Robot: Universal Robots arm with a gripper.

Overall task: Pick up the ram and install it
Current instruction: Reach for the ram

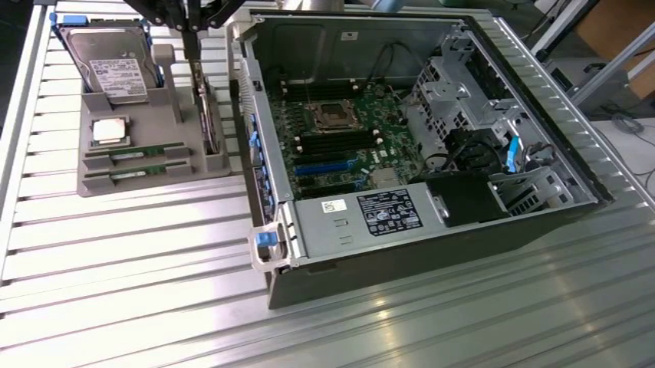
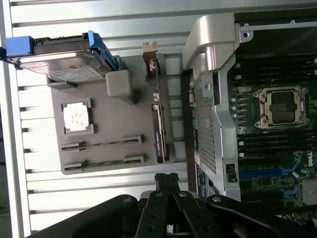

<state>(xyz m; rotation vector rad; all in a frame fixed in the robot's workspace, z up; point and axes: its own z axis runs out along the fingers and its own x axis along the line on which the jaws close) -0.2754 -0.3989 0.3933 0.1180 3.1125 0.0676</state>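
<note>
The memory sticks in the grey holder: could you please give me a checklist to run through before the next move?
1. Memory stick nearer the processor seated in the holder: ok.
2. Second memory stick seated beside it: ok.
3. End effector empty: ok, shut on nothing.
4. End effector open for a grasp: not ok.
5. Computer case open on top: ok.
6. Memory slots latches open: cannot tell.

Ribbed aluminium table [image 1: 153, 253] built from slotted profiles, strong glare across slats at exterior view's left. Past table edge at exterior view's right: slanted aluminium frame strut [image 1: 612, 67], brown board [image 1: 617, 21], loose cables [image 1: 627, 121] on pale surface.
</note>
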